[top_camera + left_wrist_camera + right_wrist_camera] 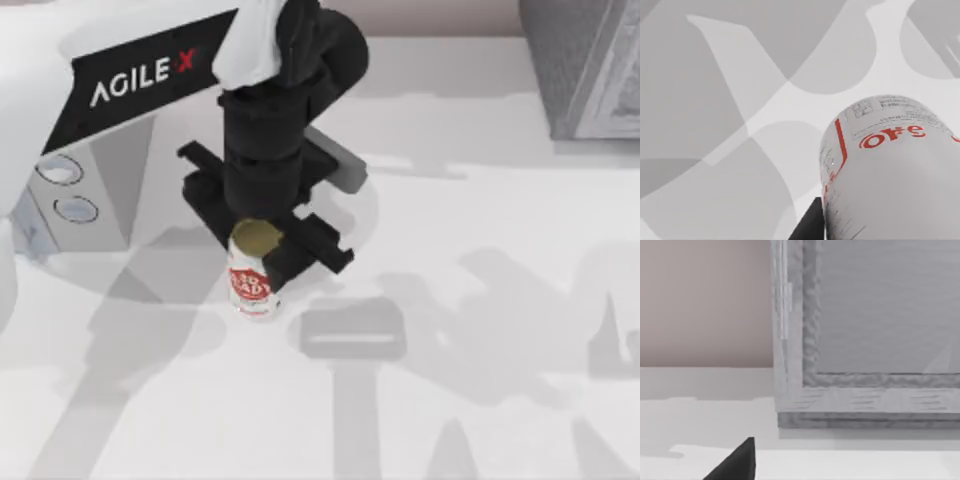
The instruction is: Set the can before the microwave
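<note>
Left claw [262, 243] grips upright red-labelled can [251, 283].

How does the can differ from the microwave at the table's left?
The can is a small upright cylinder; the microwave is a far larger box. The can is white with a red label and a dull gold top; the microwave is plain light grey with two round dials. The left gripper sits over the can; nothing touches the microwave. Only the microwave rests on the table.
</note>
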Action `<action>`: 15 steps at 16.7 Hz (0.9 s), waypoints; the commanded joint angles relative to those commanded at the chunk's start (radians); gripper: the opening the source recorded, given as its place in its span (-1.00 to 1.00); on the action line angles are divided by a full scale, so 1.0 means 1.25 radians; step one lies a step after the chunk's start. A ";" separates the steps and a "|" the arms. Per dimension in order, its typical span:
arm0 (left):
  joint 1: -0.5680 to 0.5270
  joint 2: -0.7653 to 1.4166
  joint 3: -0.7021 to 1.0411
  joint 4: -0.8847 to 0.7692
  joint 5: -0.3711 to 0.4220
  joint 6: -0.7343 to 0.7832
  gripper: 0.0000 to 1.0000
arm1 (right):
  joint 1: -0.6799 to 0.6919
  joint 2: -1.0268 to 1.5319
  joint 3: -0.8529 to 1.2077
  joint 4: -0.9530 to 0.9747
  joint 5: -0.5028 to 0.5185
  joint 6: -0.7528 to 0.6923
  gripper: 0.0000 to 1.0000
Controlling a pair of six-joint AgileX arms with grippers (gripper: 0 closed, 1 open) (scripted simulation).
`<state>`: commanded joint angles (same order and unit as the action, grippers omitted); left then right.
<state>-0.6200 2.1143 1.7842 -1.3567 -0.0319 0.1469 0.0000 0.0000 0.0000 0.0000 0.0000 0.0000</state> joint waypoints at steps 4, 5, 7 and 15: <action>0.181 -0.179 -0.255 -0.004 -0.001 0.105 -1.00 | 0.000 0.000 0.000 0.000 0.000 0.000 1.00; 0.233 -0.224 -0.318 -0.001 0.001 0.130 -1.00 | 0.000 0.000 0.000 0.000 0.000 0.000 1.00; 0.343 -0.310 -0.431 0.010 0.006 0.173 -1.00 | 0.000 0.000 0.000 0.000 0.000 0.000 1.00; 0.756 -0.511 -0.626 0.150 0.023 0.240 -1.00 | 0.000 0.000 0.000 0.000 0.000 0.000 1.00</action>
<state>0.3254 1.4757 1.0011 -1.1697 -0.0030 0.4466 0.0000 0.0000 0.0000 0.0000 0.0000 0.0000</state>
